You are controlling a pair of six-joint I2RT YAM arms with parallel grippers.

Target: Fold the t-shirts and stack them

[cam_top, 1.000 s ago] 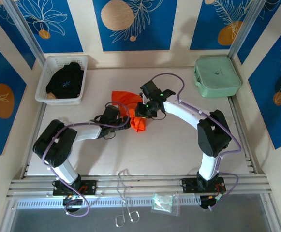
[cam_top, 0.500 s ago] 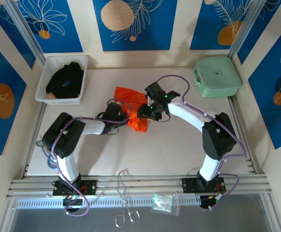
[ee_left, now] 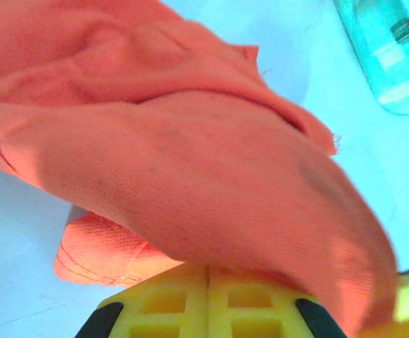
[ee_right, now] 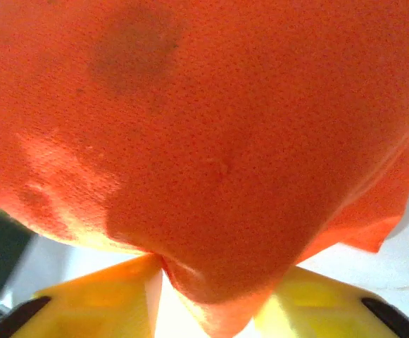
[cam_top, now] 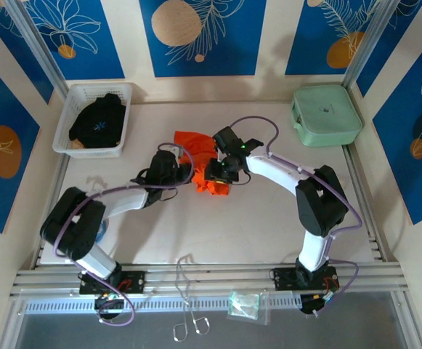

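The bright orange t-shirt (cam_top: pixel 195 142) lies bunched at the table's middle, one clump hanging lower between the two arms. My left gripper (cam_top: pixel 184 174) grips its left side; in the left wrist view the yellow fingers (ee_left: pixel 169 299) meet flat with orange cloth (ee_left: pixel 190 162) draped over their tips. My right gripper (cam_top: pixel 213 174) is closing on the clump from the right, and a fold of orange fabric (ee_right: pixel 204 127) hangs between its yellow fingers (ee_right: pixel 98 299). The black garment with the pale-blue star mark (cam_top: pixel 99 121) lies crumpled in a white basket (cam_top: pixel 69 149) at the back left.
A mint-green hard case (cam_top: pixel 325 115) stands at the back right corner. The white tabletop (cam_top: pixel 232 225) spreads in front of the shirt. On the front rail lie a wire tool (cam_top: pixel 189 323) and a small plastic bag (cam_top: pixel 244 304).
The left arm's elbow has swung out to the left and forward while its gripper stayed on the shirt. The right gripper shifted slightly and the hanging orange clump rose a little.
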